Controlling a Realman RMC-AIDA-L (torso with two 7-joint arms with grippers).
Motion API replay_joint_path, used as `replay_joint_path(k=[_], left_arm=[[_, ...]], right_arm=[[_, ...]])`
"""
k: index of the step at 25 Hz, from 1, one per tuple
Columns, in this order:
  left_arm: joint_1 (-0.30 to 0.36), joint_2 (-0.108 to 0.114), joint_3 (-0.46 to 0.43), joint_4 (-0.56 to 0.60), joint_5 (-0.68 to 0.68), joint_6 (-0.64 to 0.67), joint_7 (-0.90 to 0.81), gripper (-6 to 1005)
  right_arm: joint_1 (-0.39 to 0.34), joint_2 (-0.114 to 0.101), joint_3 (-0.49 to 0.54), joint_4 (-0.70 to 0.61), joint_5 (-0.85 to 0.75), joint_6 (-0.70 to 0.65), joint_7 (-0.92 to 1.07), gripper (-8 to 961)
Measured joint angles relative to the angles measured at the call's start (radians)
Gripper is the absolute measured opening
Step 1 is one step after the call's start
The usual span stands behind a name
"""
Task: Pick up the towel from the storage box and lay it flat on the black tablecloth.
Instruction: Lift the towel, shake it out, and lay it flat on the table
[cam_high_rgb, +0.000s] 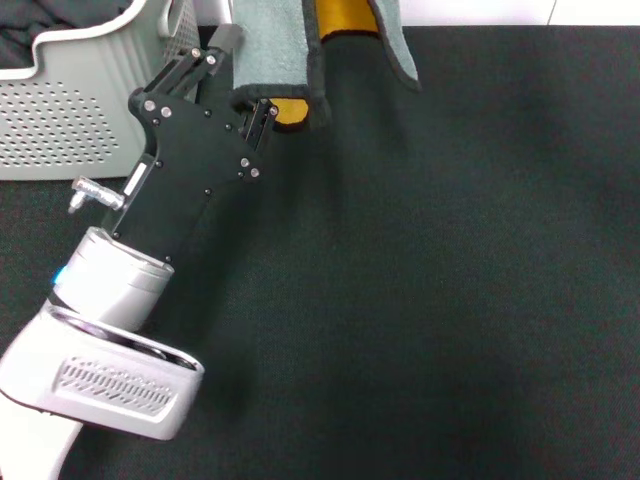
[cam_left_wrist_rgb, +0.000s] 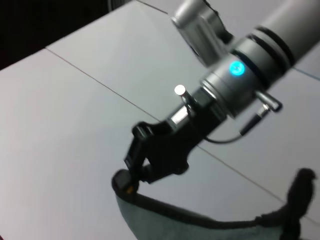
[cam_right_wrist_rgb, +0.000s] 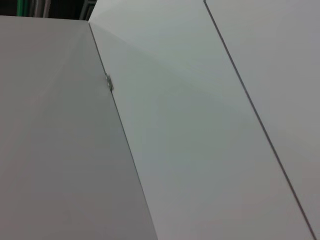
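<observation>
The towel hangs from above at the back of the black tablecloth, grey face toward me, with orange-yellow showing in its fold. My left gripper is at its lower edge, part open beside the storage box. My right gripper is out of the head view. It shows in the left wrist view, shut on a corner of the towel. The dark-edged hem runs taut from that corner toward my left finger.
A dark fabric bundle lies inside the storage box at the back left. The black tablecloth spreads to the right and toward the front. The right wrist view shows only pale panels.
</observation>
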Motion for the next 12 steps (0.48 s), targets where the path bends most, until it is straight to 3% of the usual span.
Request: replay_joint_path(k=[12], left_arm=[[0.0, 0.0, 0.0, 0.003, 0.016, 0.026, -0.024, 344]], right_arm=[[0.008, 0.0, 0.001, 0.018, 0.0, -0.012, -0.006, 7]])
